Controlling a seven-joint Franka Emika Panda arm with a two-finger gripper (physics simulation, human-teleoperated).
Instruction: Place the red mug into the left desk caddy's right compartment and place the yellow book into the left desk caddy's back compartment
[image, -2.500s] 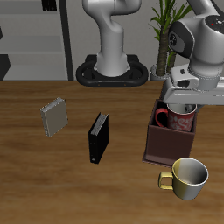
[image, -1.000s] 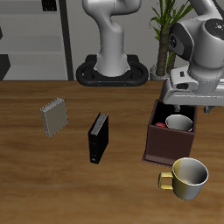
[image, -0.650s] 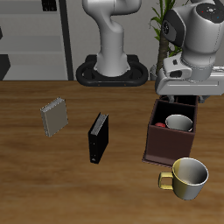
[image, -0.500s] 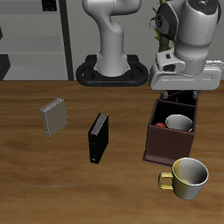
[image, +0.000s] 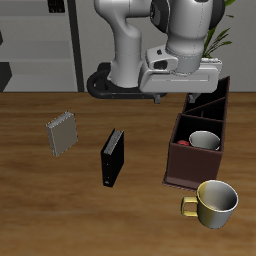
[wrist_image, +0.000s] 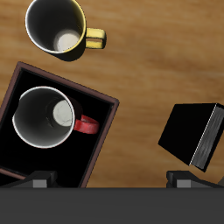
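A wooden desk (image: 60, 200) carries several things. The red mug with a whitish inside (image: 203, 140) stands upright in the squarish end compartment (image: 182, 158) of the long dark maroon-brown open-topped desk caddy (image: 176, 172); the wrist view shows its red handle (wrist_image: 85, 125) pointing toward the compartment's wall. The rest of the caddy, with its black partitions (image: 207, 103), stretches toward the back of the desk. A yellow and white mug (image: 213, 203) stands just outside the caddy, nearer the desk's front edge. A black book with grey page edges (image: 112, 157) stands upright near the middle of the desk. The small thin grey-tan book (image: 62, 133) stands tilted, well apart from the caddy, beyond the black book. The robot's tool (image: 173, 96) hangs raised above the desk, between the black book and the caddy, open and holding nothing.
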